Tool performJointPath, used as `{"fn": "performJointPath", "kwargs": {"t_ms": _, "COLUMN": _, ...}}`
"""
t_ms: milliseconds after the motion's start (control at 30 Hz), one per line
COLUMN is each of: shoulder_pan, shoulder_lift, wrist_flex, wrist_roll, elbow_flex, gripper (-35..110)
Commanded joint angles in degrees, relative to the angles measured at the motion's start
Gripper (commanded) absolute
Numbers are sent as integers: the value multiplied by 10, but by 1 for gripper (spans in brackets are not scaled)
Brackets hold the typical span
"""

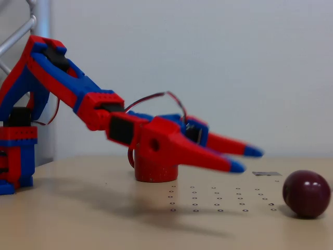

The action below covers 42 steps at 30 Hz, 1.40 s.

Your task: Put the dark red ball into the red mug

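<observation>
— Gripper (248, 159) sits at centre-right of the frame, fingers parted, blue tips spread with clear space between them and nothing held.

— So the ball isn't picked up yet?

— No. Ball (306, 193) rests on the table (78, 219) in the lower right corner, apart from the fingertips, lower than them and further right. The tips point roughly toward it but touch nothing.

— And the mug?

— Mug (155, 171) stands at centre frame, on the table behind the gripper body, which covers its upper part. Its rim and inside are hidden, so I cannot say what is in it, though the ball is plainly outside.

— How far along would you judge this?

— Early. Nothing of the task is done, as far as I can see. The arm (62, 83) stretches from its base at the left edge across to the right, so I take this as the reach toward the ball.

— What is left, then?

— Nearly everything: lower the open fingers around the ball, close on it, lift, carry it back left to the mug and release above the rim. The ball looks glossy and round, so it may roll or slip.
</observation>
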Motion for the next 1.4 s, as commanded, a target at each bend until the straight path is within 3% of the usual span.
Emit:
{"fn": "performJointPath", "kwargs": {"t_ms": 0, "shoulder_pan": -5, "shoulder_lift": 28, "wrist_flex": 4, "wrist_roll": 30, "elbow_flex": -79, "gripper": 29}}
{"fn": "performJointPath", "kwargs": {"t_ms": 200, "shoulder_pan": 12, "shoulder_lift": -7, "wrist_flex": 98, "wrist_roll": 78, "elbow_flex": -175, "gripper": 24}}
{"fn": "performJointPath", "kwargs": {"t_ms": 467, "shoulder_pan": -22, "shoulder_lift": -23, "wrist_flex": 138, "wrist_roll": 116, "elbow_flex": -179, "gripper": 38}}
{"fn": "performJointPath", "kwargs": {"t_ms": 733, "shoulder_pan": -138, "shoulder_lift": 15, "wrist_flex": 136, "wrist_roll": 149, "elbow_flex": -162, "gripper": 38}}
{"fn": "performJointPath", "kwargs": {"t_ms": 867, "shoulder_pan": -167, "shoulder_lift": 37, "wrist_flex": 78, "wrist_roll": 124, "elbow_flex": -103, "gripper": 40}}
{"fn": "performJointPath", "kwargs": {"t_ms": 1367, "shoulder_pan": -141, "shoulder_lift": 37, "wrist_flex": 60, "wrist_roll": 56, "elbow_flex": -112, "gripper": 43}}
